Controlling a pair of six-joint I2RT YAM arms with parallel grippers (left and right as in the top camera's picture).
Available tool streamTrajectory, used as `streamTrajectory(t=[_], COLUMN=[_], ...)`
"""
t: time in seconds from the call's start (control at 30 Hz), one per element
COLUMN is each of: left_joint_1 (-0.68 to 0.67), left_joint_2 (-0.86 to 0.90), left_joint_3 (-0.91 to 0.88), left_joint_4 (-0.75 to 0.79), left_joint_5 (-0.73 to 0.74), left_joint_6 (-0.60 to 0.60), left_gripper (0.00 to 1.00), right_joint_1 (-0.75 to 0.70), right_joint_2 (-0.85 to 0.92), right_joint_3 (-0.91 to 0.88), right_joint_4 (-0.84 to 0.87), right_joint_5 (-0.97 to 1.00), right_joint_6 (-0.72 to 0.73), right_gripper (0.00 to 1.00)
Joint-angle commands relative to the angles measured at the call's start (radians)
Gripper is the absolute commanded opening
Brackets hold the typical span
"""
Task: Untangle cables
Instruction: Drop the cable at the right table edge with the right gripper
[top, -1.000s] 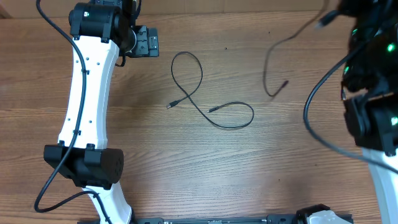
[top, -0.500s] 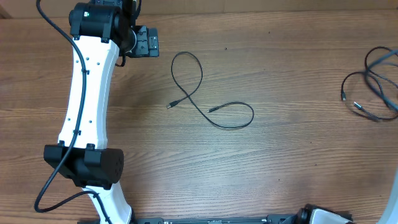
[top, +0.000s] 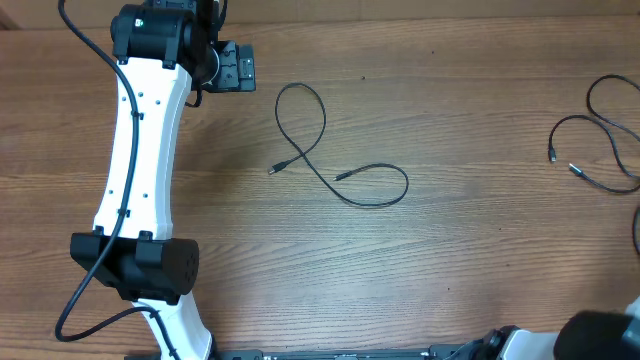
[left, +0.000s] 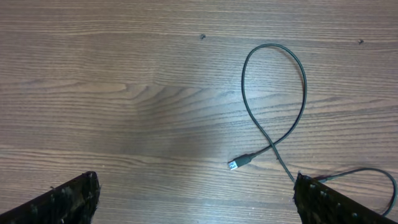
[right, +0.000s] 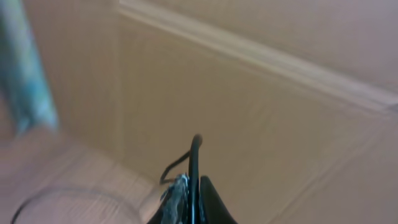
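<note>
apparently near completion: looped cable (top: 303, 155) was laid at frame centre, second cable (top: 585, 119) at right edge; left gripper (left: 196, 196) was held wide, right gripper (right: 189, 193) clamped shut; right gripper's work with the cables at the right edge was judged next.

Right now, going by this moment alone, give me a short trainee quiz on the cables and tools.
1. True or false: the left tool is open.
2. The centre cable has a silver plug. Where is it? A) clamped in the left tool. B) lying on the table, apart from that tool. C) hanging off the table edge.
3. Fill in: in the overhead view, the other cables lie on the ____ arm's side.
Key: 1 true; 2 B; 3 right.
</note>
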Motion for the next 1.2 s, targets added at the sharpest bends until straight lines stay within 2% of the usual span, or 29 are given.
streamTrajectory(t=[0.0, 0.07, 0.13, 0.5, 0.6, 0.7, 0.73, 0.87, 0.93, 1.0, 1.17], left_joint_1=[-0.002, -0.002, -0.002, -0.002, -0.002, -0.002, -0.002, -0.002, -0.002, -0.002, -0.002], left_joint_2=[0.006, 0.006, 0.006, 0.006, 0.006, 0.006, 0.006, 0.006, 0.006, 0.006, 0.006], left_joint_3=[0.003, 0.003, 0.003, 0.003, 0.003, 0.003, 0.003, 0.003, 0.003, 0.003, 0.003], left_joint_4=[0.001, 0.001, 0.001, 0.001, 0.001, 0.001, 0.001, 0.001, 0.001, 0.001, 0.001], left_joint_5=[0.011, 0.011, 0.011, 0.011, 0.011, 0.011, 0.011, 0.011, 0.011, 0.011, 0.011], left_joint_6=[-0.006, -0.006, -0.006, -0.006, -0.006, -0.006, -0.006, -0.006, -0.006, -0.006, -0.006], left_gripper=[1.0, 0.99, 1.0, 0.99, 1.0, 0.99, 0.99, 0.99, 0.99, 1.0, 1.0], right_joint_1=[-0.009, -0.009, -0.009, -0.009, -0.009, -0.008, -0.007, 0.003, 0.021, 0.053, 0.196], right_joint_2=[0.025, 0.042, 0.063, 0.22, 0.248, 0.254, 0.254, 0.258, 0.261, 0.263, 0.27], right_joint_3=[0.016, 0.016, 0.016, -0.003, -0.003, -0.003, -0.003, -0.003, -0.003, -0.003, -0.004], right_joint_4=[-0.037, -0.068, -0.101, -0.242, -0.272, -0.291, -0.293, -0.315, -0.332, -0.351, -0.398], right_joint_5=[-0.178, -0.213, -0.268, -0.455, -0.532, -0.659, -0.713, -1.017, -1.11, -1.126, -1.122], right_joint_6=[0.109, 0.131, 0.151, 0.153, 0.153, 0.153, 0.153, 0.153, 0.153, 0.153, 0.151], right_gripper=[0.04, 0.06, 0.17, 0.19, 0.35, 0.56, 0.65, 0.73, 0.75, 0.74, 0.86])
